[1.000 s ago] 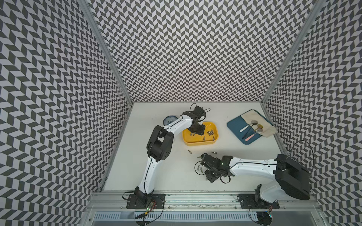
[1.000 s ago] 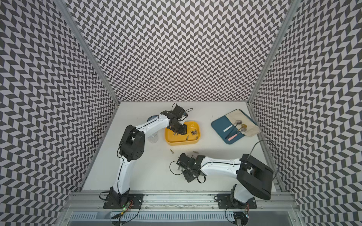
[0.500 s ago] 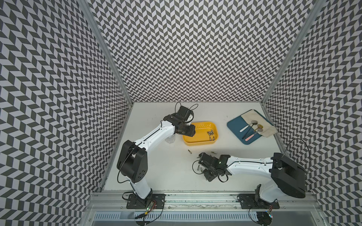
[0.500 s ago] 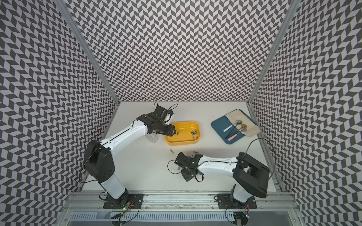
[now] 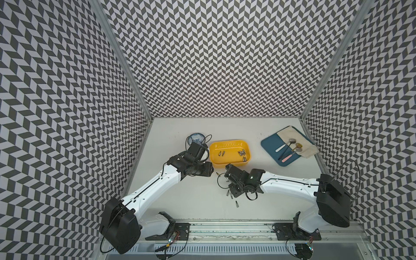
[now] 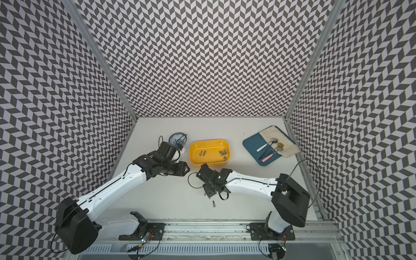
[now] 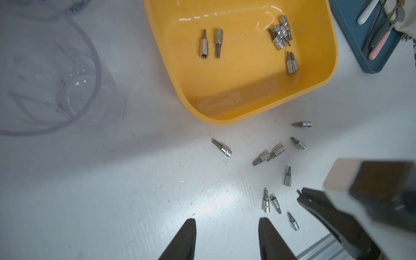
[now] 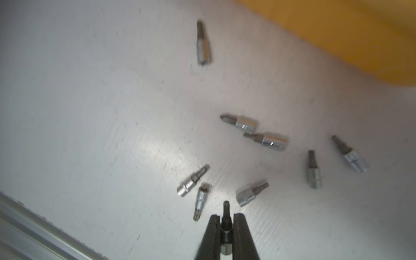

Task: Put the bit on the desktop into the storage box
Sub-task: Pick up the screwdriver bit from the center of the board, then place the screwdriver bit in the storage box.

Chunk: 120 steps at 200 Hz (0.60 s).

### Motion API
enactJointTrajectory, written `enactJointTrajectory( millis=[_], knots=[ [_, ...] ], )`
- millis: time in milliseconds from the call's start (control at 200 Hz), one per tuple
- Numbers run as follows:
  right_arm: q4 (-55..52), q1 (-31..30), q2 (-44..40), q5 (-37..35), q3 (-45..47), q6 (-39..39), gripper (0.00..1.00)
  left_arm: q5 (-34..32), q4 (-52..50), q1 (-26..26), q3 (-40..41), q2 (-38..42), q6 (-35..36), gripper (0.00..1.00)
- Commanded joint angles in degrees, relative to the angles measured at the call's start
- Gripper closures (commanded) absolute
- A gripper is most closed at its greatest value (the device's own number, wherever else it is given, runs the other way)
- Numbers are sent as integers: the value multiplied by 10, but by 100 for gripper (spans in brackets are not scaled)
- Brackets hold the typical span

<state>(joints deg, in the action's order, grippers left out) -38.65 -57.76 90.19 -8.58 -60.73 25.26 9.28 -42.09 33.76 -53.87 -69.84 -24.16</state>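
While right claw (image 8: 226,216) pinches bit (image 8: 225,227), loose bits (image 8: 271,141) beside storage box (image 7: 225,121)

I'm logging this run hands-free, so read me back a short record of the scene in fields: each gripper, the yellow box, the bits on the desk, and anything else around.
right gripper: shut on one bit, its tip poking out past the jaws
left gripper: open, empty, over bare desktop near the storage box
storage box: yellow, holds several stored bits
loose bits: several scattered on the desktop beside the box
bystanders: blue tray, patterned bowl
task: unfinished
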Motion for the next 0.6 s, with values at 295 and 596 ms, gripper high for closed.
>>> enactJointTrajectory(
  millis=[295,596],
  knots=[
    [0,180,128,20,-225,-121,100,-14,8,95,75,81,-116,52],
    [8,219,231,36,-302,-154,100,-67,54,254,71,21,-226,52]
  ],
)
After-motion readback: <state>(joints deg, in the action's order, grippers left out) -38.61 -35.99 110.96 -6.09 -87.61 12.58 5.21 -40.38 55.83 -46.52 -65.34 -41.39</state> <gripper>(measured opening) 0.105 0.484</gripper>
